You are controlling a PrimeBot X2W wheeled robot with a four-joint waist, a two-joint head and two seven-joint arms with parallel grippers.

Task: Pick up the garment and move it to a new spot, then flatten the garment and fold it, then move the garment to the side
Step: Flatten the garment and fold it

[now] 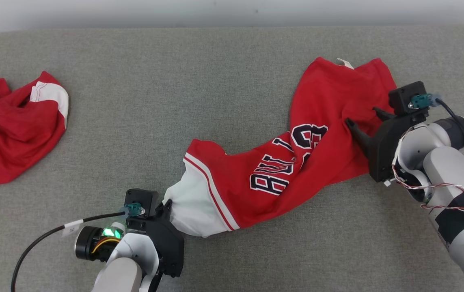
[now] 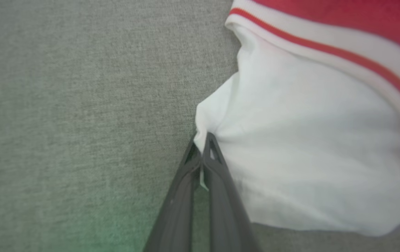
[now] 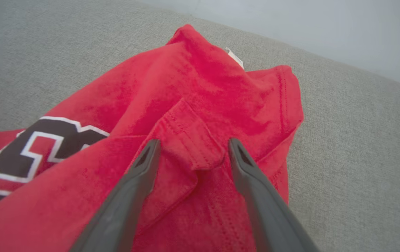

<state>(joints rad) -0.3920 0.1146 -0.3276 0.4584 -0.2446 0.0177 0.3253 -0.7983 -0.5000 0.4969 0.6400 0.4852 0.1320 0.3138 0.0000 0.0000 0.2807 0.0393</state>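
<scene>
left end effector (image 1: 167, 204) sits nearest, low in the head view, its two fingers pressed together on the white corner (image 2: 308, 157) of the jersey (image 1: 296, 162); the left wrist view shows a pinch of white cloth caught at the tips.

the jersey lies on the bench (image 1: 175, 89) as a long rumpled band. its long axis runs diagonally from the near left, where the white corner is, up to the far right, where the red end bunches with a small label (image 1: 345, 63) sticking out. lettering shows across the middle.

right end effector (image 1: 361, 115) is at that far red end, fingers spread apart and not gripping. in the right wrist view they straddle a stitched fold (image 3: 189, 147), one finger on each side, touching or just above the cloth.

so each arm has its own end of the band, and the right one looks ready to close on the fold, likely so both can lift or stretch the cloth.

the bench is covered in grey woven fabric. a second red garment (image 1: 8, 134) lies crumpled at the far left, well apart from the jersey. a pale wall (image 1: 232, 12) runs behind.
</scene>
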